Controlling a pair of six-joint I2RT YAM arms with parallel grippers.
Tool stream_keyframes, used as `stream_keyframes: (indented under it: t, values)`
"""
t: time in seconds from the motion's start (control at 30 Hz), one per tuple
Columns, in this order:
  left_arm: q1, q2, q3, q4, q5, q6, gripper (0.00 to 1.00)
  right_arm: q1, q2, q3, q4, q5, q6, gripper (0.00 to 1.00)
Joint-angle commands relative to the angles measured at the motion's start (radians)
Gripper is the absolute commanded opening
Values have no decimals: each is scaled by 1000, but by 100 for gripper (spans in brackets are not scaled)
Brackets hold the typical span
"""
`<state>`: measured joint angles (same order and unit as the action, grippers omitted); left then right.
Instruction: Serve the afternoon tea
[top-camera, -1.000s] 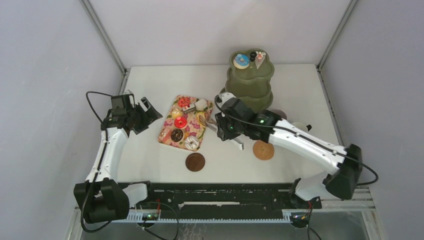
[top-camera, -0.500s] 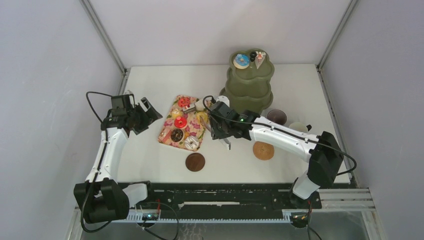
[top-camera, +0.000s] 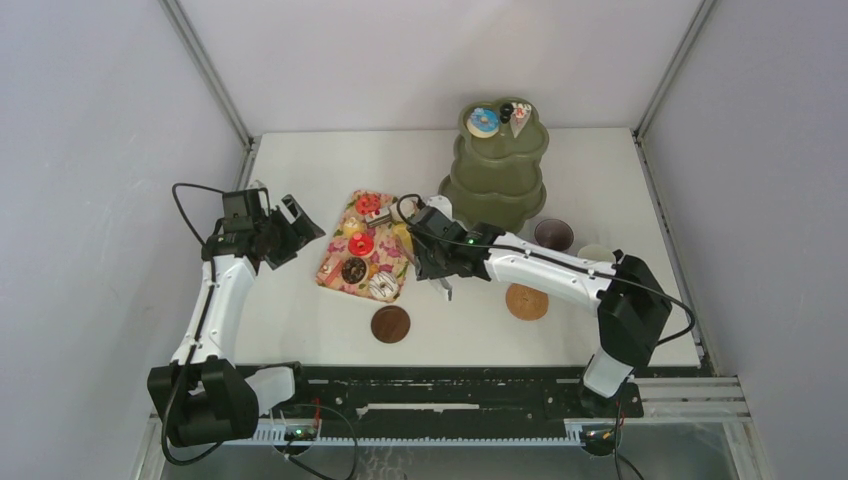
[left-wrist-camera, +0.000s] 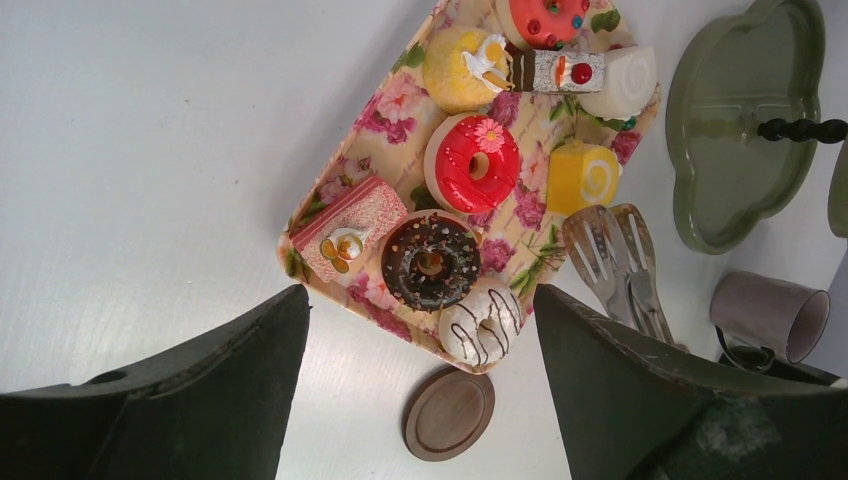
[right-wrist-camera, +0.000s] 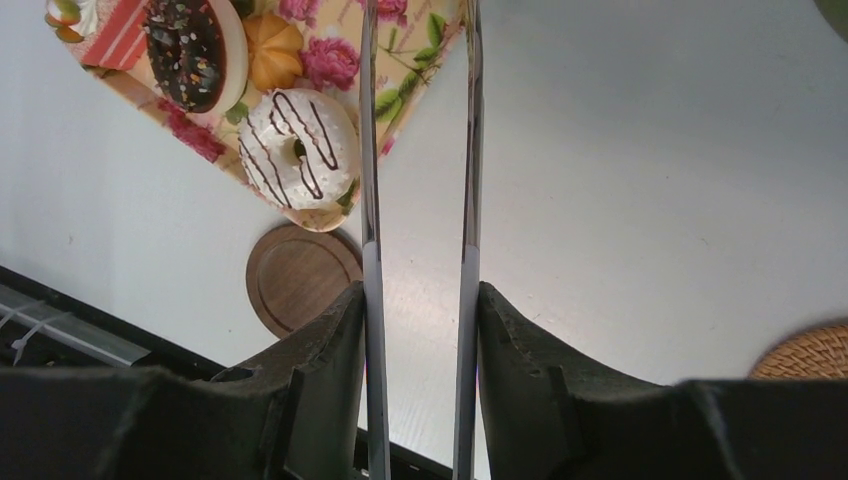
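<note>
Toy pastries lie on the floral tray (top-camera: 335, 270): a red donut (left-wrist-camera: 472, 163), a chocolate donut (left-wrist-camera: 431, 262), a white striped donut (left-wrist-camera: 482, 322), a yellow cube (left-wrist-camera: 583, 176) and a pink cake slice (left-wrist-camera: 349, 227). My right gripper (right-wrist-camera: 420, 300) is shut on the metal tongs (right-wrist-camera: 369, 150), one tong arm against each finger. The tong tips (left-wrist-camera: 617, 262) sit at the tray's right edge beside the yellow cube. My left gripper (left-wrist-camera: 420, 290) hangs open above and to the left of the tray, holding nothing. The mauve mug (top-camera: 553, 233) and the white-lined mug (top-camera: 598, 253) stand behind the right arm.
A green tiered stand (top-camera: 500, 160) at the back carries a blue donut (top-camera: 482, 121) and a cake slice (top-camera: 520, 118) on top. A round wooden coaster (top-camera: 390, 323) lies in front of the tray, a woven coaster (top-camera: 526, 300) further right.
The right arm has swung left with the tongs, bringing their tips to the tray's right edge. The left arm has stayed put.
</note>
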<state>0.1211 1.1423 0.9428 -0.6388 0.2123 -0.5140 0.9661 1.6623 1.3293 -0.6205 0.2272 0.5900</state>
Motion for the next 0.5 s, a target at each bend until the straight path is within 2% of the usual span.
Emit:
stream_keyframes:
  t: [0.0, 0.47]
  values:
    - [5, -16, 45, 18, -2, 27, 87, 11, 25, 46, 50, 11, 26, 48]
    - [5, -15, 44, 22, -2, 28, 87, 12, 96, 103, 33, 78, 9, 50]
